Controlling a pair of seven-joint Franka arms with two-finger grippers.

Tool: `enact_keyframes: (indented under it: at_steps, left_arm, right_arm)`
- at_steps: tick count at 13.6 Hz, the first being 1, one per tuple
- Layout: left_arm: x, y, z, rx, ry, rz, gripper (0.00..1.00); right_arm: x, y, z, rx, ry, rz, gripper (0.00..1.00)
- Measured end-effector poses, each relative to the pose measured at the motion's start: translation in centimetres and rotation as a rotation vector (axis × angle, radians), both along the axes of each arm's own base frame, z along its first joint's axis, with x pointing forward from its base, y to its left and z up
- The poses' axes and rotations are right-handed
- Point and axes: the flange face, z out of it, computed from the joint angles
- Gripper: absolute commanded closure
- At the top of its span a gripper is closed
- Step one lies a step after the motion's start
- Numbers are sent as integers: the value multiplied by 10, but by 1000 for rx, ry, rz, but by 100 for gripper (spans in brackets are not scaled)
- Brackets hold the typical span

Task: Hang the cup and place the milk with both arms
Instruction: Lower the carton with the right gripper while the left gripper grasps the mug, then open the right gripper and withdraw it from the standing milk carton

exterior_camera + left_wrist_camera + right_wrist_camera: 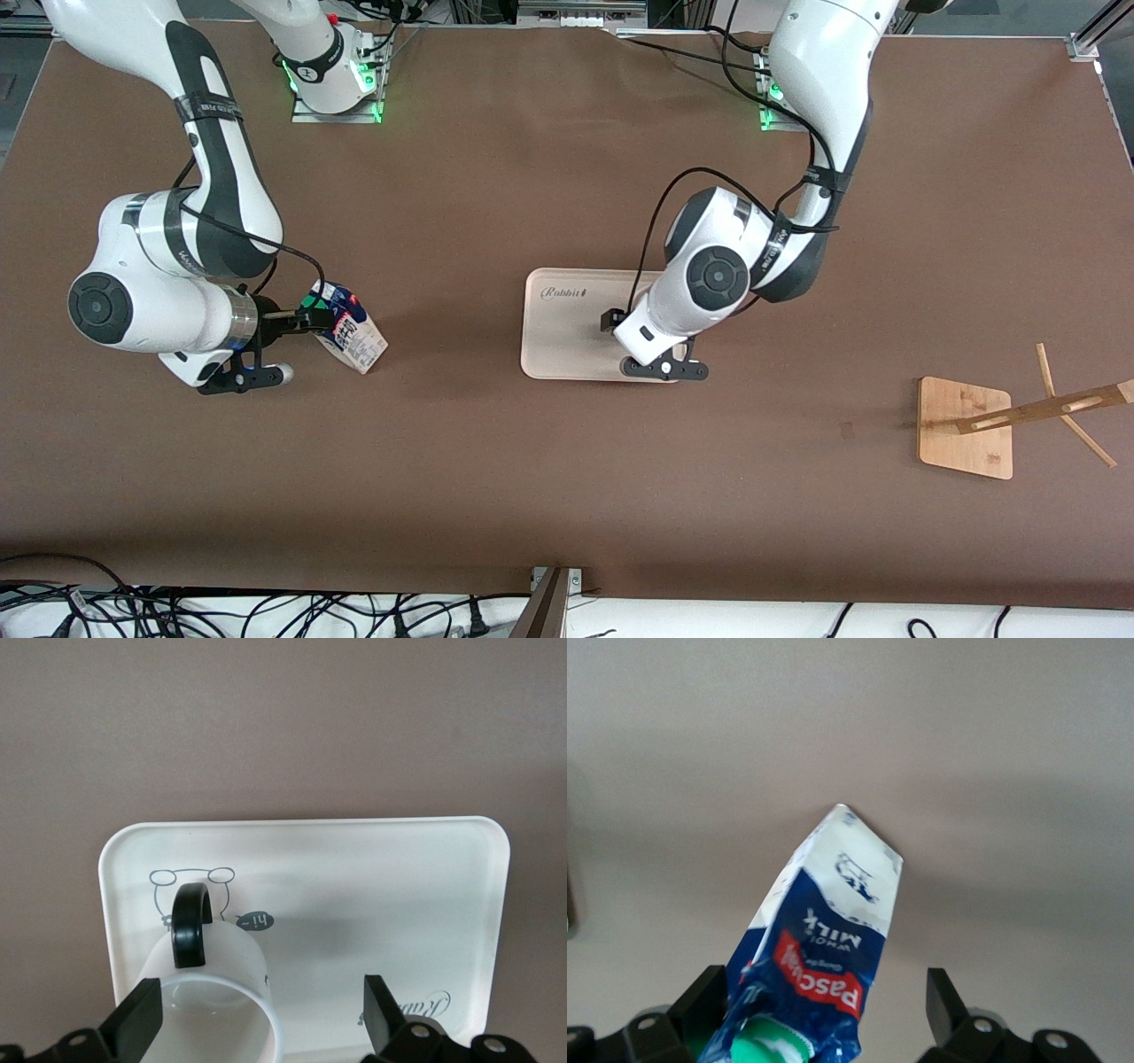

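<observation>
The milk [352,333] lies tilted on the table toward the right arm's end, its blue top and green cap pointing at my right gripper [304,319]. In the right wrist view the milk [824,939] sits between the open fingers [943,1001], close to one of them; my right gripper [824,1001] is not closed on it. The cup [213,992] stands upright on the cream tray [399,904], black handle toward the table's front edge and mouth toward my left gripper [257,1014], which is open around it. In the front view my left gripper [613,321] is over the tray [558,341] and the arm hides the cup.
A wooden cup rack [966,427] with a slanted pole and pegs stands toward the left arm's end, nearer the front camera than the tray. Cables lie along the table's front edge.
</observation>
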Motion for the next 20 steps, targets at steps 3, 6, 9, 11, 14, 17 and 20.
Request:
enact_keyframes:
  at_steps: [3, 6, 9, 11, 14, 17, 20]
  left_arm:
    - [-19, 15, -16, 5, -1, 18, 0]
    - [-37, 19, -8, 4, 16, 12, 0]
    - [-58, 17, 6, -8, 28, 0, 0]
    - [-66, 13, 6, -15, 31, 12, 0]
    - [-73, 8, -3, -19, 23, 20, 0]
    - [-73, 6, -12, -21, 7, 23, 0]
    - [-72, 4, -25, -26, -10, 27, 0]
  right_arm:
    - [3, 1, 8, 3, -19, 0, 0]
    - [6, 0, 21, 5, -43, -4, 0]
    - [13, 1, 37, 9, -76, -7, 0]
    - [18, 2, 50, 9, -102, -21, 0]
    - [23, -4, 66, 7, -134, -40, 0]
    - [29, -24, 97, -9, -190, -64, 0]
    - [8, -31, 164, -24, -209, -45, 0]
